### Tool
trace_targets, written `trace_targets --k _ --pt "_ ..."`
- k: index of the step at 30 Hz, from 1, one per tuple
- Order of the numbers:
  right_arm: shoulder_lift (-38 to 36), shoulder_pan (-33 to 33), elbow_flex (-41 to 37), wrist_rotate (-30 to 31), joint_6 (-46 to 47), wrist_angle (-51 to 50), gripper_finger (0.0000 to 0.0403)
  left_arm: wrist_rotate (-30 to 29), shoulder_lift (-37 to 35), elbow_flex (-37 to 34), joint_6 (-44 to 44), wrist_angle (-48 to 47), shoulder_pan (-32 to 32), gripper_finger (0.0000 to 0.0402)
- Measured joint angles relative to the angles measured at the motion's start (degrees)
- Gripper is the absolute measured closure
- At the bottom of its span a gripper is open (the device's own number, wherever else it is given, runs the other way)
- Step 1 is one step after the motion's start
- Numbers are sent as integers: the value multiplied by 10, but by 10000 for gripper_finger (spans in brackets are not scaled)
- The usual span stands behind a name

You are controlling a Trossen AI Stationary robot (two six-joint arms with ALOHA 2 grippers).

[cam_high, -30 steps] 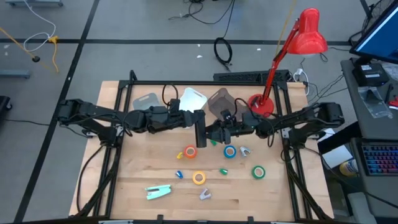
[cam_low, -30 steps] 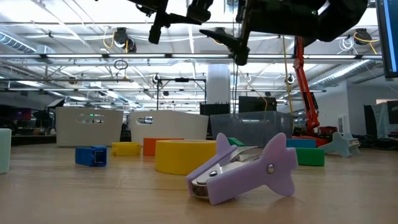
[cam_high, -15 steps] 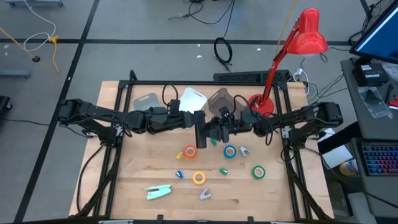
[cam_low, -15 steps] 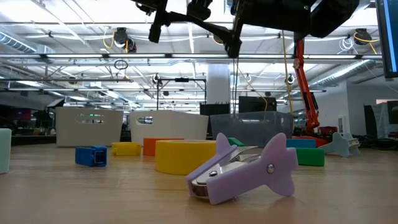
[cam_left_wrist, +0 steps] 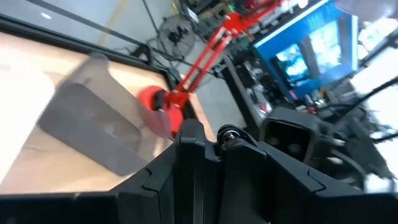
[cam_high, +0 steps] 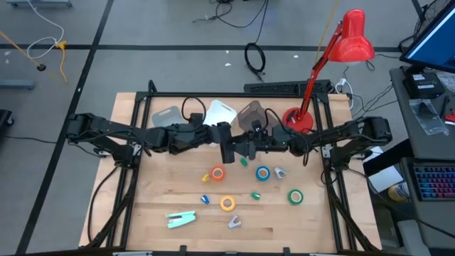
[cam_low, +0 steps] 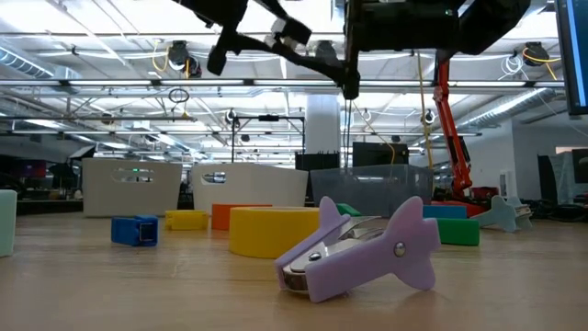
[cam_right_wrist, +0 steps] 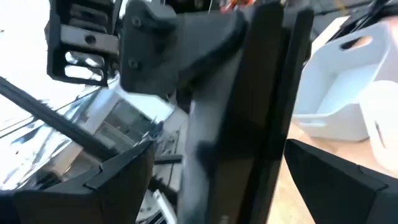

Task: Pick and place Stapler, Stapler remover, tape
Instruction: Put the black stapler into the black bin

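While I am watching from the worktop's (cam_high: 163, 192) near edge, a purple staple remover (cam_low: 358, 248) and a mint stapler (cam_high: 181, 220) are lying untouched. The yellow tape (cam_high: 227, 203), green tape (cam_high: 295, 196), orange tape (cam_high: 217, 173) and blue tape (cam_high: 263, 173) are resting farther in. Above mid-worktop, the left pincer (cam_high: 223, 138) is pinching a black stapler (cam_high: 227, 151), as I judge it. The right pincer (cam_high: 243, 147) is standing spread just beside it. Behind them, three bins (cam_high: 220, 112) are waiting. I am judging the task barely begun, with one stapler aloft and everything else unplaced.
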Motion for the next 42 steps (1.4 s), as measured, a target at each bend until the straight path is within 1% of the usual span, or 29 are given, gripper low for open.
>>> trace_targets --k 4,10,13,15,21,24,36,42 --pt "0 0 34 20 -40 -83 48 -23 0 0 2 -4 1 224" --pt "0 0 104 45 -111 -213 48 -28 0 0 2 -26 12 224" --pt "0 0 125 62 -129 -256 48 -39 1 0 4 -33 14 224" --pt "0 0 128 65 -129 -261 48 -42 1 0 6 -30 16 224" --pt "0 9 128 119 -127 -299 49 -49 1 0 4 -28 22 224" --pt "0 12 128 121 -126 -299 55 -50 1 0 2 -26 26 224" --pt "2 12 128 121 -119 -301 108 -50 1 0 2 -10 26 224" --pt "17 12 128 116 -95 -285 145 -51 1 0 5 -15 26 224"
